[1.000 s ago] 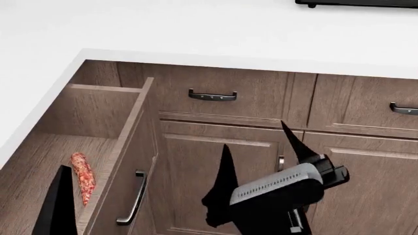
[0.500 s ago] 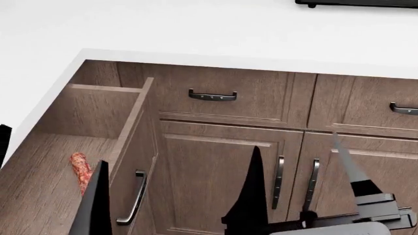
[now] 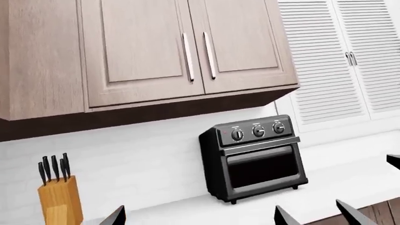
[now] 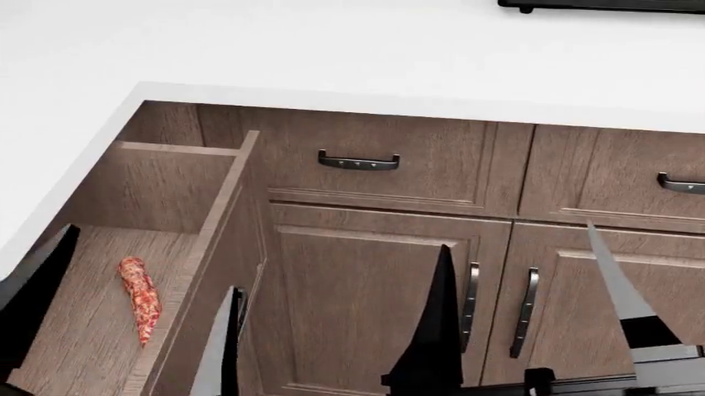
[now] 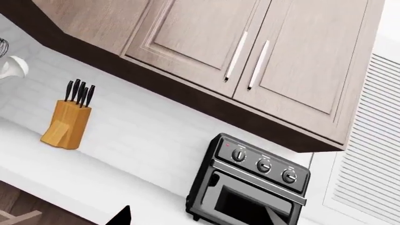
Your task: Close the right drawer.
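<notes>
Both hands sit at the near edge of the head view with their fingers spread wide and nothing between them. On the left hand, one dark finger rises at the drawer's outer side, the other beside the drawer front. On the right hand, a black finger stands before the lower cabinet doors and a paler grey one further right.

Just past the left hand, the left drawer is pulled out from under the white counter. Its plank floor is exposed, and a reddish speckled sausage-like item lies on it near the front panel. The dark bar handle on that panel is partly hidden by a left finger; whether it is touched I cannot tell.

Behind stand a closed drawer front with a curved handle and two lower doors with vertical handles.

Further off, the wrist views show a black toaster oven and a knife block on the counter, under upper cabinets.
</notes>
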Controlling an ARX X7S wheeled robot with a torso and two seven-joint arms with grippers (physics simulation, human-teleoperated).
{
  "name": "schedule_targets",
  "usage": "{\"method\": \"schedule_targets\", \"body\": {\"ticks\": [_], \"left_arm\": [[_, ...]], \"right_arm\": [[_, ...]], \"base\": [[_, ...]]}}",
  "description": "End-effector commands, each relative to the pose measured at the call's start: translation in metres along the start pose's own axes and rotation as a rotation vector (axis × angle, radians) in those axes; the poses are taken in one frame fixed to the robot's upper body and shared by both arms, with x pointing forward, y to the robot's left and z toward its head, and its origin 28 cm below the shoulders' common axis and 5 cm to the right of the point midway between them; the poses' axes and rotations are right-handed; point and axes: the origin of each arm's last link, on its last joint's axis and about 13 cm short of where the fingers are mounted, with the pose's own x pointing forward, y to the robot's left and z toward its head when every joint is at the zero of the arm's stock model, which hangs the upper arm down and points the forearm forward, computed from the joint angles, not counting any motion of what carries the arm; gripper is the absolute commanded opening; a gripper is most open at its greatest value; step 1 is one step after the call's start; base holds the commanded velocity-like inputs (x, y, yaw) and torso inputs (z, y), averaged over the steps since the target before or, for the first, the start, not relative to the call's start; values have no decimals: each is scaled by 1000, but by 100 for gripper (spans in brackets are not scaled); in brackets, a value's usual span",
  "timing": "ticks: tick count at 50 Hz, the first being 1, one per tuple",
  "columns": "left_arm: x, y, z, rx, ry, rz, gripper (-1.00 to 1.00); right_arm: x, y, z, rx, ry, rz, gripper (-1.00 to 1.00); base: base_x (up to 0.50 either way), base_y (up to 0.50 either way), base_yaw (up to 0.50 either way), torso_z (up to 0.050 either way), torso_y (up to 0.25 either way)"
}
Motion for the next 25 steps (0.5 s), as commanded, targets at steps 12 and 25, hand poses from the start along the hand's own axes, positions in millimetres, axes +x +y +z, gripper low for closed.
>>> {"method": "schedule_targets", "body": {"ticks": [12,25], "left_arm": [[-3,-14,-32,32,97,-79,100],[-4,-19,-45,13,147,-105,100]], "right_arm": [[-2,0,3,1,-14,-1,100],[-4,0,3,0,-13,2,100]], "base": [[0,0,0,0,0],[0,0,0,0,0]]}}
